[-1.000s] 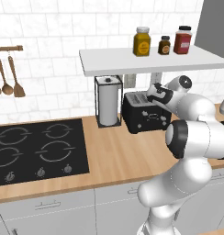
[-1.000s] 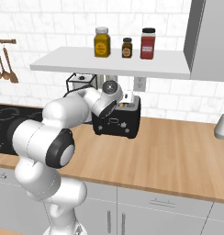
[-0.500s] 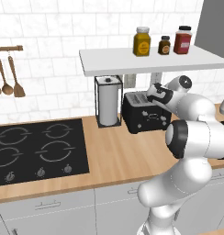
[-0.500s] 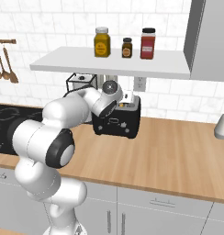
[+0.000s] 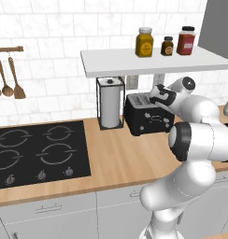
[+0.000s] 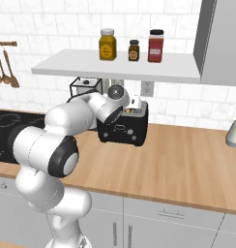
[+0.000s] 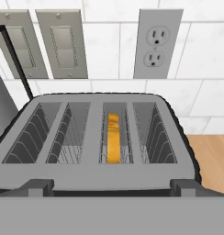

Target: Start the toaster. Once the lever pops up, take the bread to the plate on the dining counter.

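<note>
The black toaster (image 5: pixel 146 119) (image 6: pixel 124 131) stands at the back of the wood counter, under the wall shelf. My gripper (image 5: pixel 159 95) (image 6: pixel 131 103) hovers just above its front top edge, open, with nothing between the fingers. In the hand view the toaster (image 7: pixel 93 172) has slots running away from me, and the bread (image 7: pixel 113 137) stands edge-on, sunk low in the slot right of centre. My gripper (image 7: pixel 111 187) has its two dark tips spread wide over the toaster's near edge. The plate and the dining counter are out of view.
A white paper-towel roll holder (image 5: pixel 110 102) stands just left of the toaster. The shelf (image 5: pixel 153 59) with three jars hangs close overhead. A black stovetop (image 5: pixel 36 151) lies to the left. Behind the toaster are a wall outlet (image 7: pixel 159 43) and switches (image 7: pixel 58 43).
</note>
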Robot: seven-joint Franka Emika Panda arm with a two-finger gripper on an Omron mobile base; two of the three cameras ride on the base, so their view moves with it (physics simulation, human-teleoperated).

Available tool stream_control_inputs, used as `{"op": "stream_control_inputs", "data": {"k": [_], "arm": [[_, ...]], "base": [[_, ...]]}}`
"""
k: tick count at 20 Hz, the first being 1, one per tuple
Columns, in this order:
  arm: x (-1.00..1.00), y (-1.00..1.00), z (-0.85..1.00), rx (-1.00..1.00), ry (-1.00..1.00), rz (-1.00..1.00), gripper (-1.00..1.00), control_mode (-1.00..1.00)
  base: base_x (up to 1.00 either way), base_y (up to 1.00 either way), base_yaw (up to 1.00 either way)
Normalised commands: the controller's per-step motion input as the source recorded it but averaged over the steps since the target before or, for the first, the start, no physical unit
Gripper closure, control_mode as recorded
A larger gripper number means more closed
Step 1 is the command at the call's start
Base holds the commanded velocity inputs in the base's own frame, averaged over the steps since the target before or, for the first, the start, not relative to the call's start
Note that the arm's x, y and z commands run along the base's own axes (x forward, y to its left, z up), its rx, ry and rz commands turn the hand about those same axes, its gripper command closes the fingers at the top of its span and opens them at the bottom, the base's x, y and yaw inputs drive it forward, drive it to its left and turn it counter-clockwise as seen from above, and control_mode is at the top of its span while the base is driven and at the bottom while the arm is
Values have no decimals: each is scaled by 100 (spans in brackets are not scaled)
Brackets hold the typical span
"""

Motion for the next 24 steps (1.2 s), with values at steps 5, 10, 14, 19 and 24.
{"op": "stream_control_inputs", "data": {"k": [5,10,14,19,24], "arm": [[0,0,0,0,0,0,-100,-100],[0,0,0,0,0,0,-100,-100],[0,0,0,0,0,0,-100,-100],[0,0,0,0,0,0,-100,-100],[0,0,0,0,0,0,-100,-100]], "base": [[0,0,0],[0,0,0],[0,0,0],[0,0,0],[0,0,0]]}}
